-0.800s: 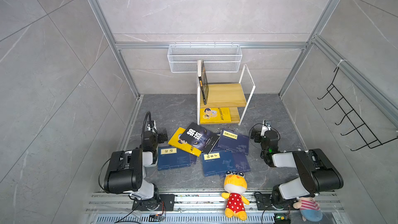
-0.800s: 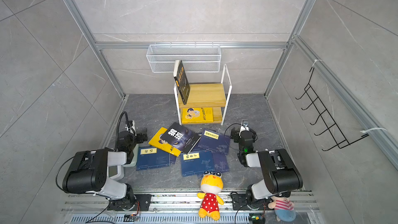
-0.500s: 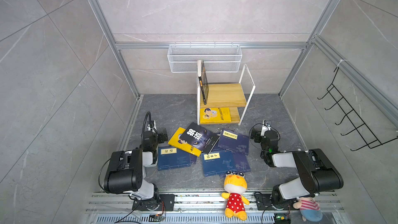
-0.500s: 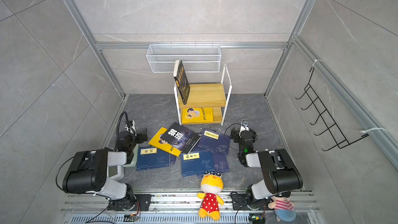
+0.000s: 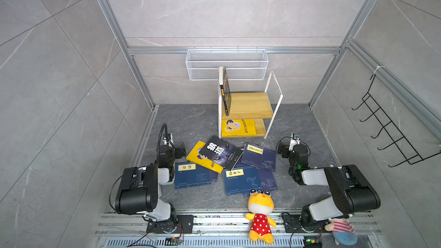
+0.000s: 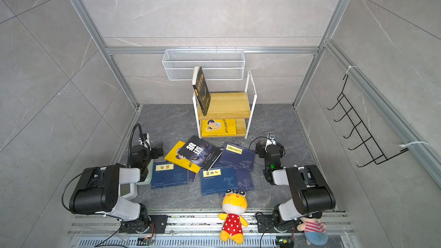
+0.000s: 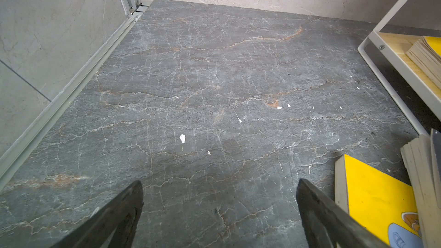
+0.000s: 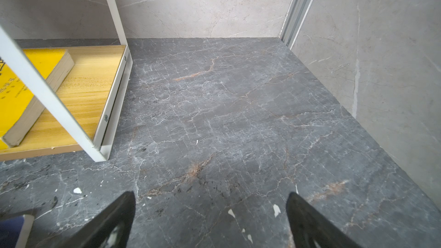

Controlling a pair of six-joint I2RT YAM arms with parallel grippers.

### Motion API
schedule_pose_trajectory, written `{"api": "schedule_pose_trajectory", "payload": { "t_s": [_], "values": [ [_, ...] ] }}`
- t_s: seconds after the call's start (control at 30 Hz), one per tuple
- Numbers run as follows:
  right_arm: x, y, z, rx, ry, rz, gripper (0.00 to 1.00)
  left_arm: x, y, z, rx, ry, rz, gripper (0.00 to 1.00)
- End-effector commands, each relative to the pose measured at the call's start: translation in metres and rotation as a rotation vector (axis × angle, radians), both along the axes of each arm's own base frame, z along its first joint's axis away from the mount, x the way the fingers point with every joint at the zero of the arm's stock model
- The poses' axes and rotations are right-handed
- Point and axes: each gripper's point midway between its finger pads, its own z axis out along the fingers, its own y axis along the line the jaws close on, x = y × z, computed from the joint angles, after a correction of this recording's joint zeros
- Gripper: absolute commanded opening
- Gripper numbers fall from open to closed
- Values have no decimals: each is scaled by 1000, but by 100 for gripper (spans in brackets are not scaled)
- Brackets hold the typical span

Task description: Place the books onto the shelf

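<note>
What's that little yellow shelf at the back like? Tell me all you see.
The shelf is a small upright two-tier rack: light yellow wood-look boards in a thin white frame. It stands on the dark floor near the back wall. In both top views a black book leans at the left end of its top board, and a yellow book lies flat on the lower one.

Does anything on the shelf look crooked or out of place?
Yes: the black book on the top board of the shelf stands on edge and tilts at the left end, while the yellow book below lies flat.
</note>
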Motion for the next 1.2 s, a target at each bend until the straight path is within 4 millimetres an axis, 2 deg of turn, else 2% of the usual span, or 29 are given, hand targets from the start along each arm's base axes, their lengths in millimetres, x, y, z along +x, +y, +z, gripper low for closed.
{"api": "schedule_pose_trajectory", "payload": {
  "t_s": [0.0, 0.33, 0.47, 0.6, 0.73, 0.83, 0.93, 1.0, 1.07, 1.17],
  "values": [
    [6, 2, 9, 15, -31, 1, 100, 5, 1, 12, 10, -32, -2, 100],
    [6, 2, 9, 14, -31, 1, 100, 5, -1, 17, -3, -38, -24, 100],
    [2, 0, 13, 19, -39, -8, 99, 9, -5, 45, -20, 11, -54, 100],
    [-6, 6, 22, 14, -92, 31, 99, 12, -15, 86, -30, -17, -111, 100],
    [-13, 3, 52, -1, -119, 7, 99, 18, -19, 112, -131, 178, -92, 100],
    [-22, 5, 80, 47, -173, 11, 100, 15, -32, 133, -236, 236, -117, 100],
    [-29, 20, 100, 146, -142, 79, 99, 6, -63, 154, -360, 257, -254, 100],
    [-31, 33, 109, 219, -129, 134, 100, -2, -76, 158, -410, 287, -324, 100],
    [-34, 49, 110, 299, -86, 176, 100, -7, -83, 151, -436, 313, -360, 100],
    [-39, 83, 103, 374, 34, 240, 99, -13, -92, 131, -470, 327, -409, 100]
  ]
}}
